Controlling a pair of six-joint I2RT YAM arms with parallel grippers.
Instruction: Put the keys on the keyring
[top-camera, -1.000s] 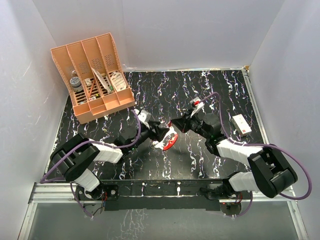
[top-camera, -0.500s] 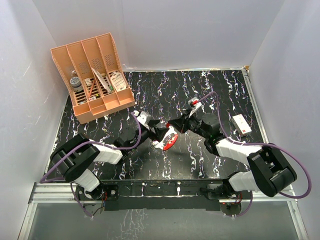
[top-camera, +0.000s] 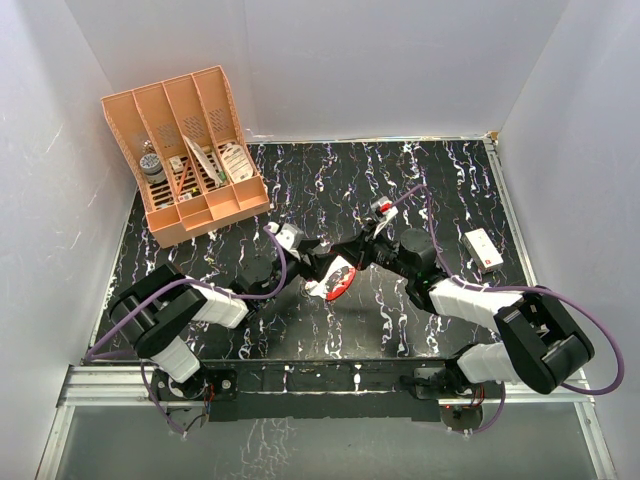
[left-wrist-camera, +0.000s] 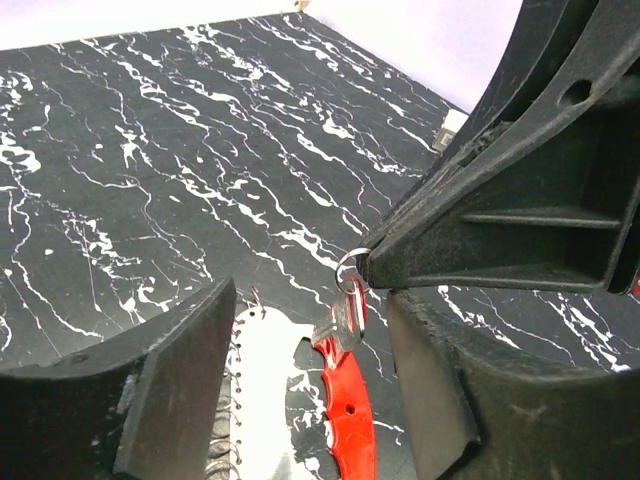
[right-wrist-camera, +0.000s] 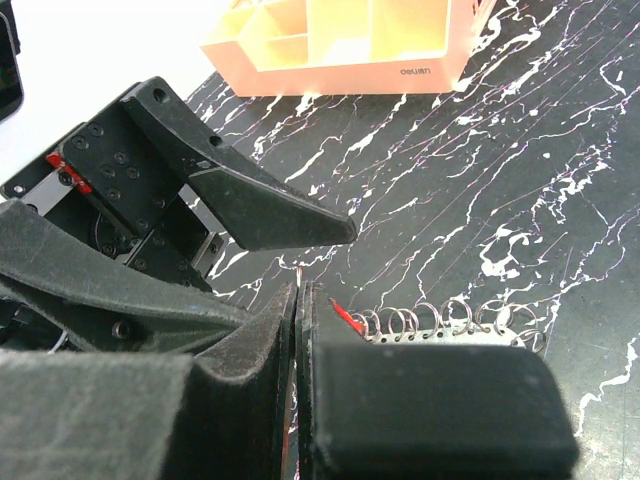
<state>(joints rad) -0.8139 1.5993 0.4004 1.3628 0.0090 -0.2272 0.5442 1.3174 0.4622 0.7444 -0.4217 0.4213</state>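
My right gripper (left-wrist-camera: 372, 262) is pinched tight on the small metal loop of the tiny red-headed silver key (left-wrist-camera: 350, 318), which hangs from its tip. My left gripper (left-wrist-camera: 310, 305) stands wide, one finger either side of the hanging key, with the oval red-and-white keyring (left-wrist-camera: 350, 425) on the table below.

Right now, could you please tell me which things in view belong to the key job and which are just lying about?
For the job: keys, pinched in the right end effector; red-and-white keyring; left end effector, open.
Lying about: orange desk organiser with its contents; small white box.
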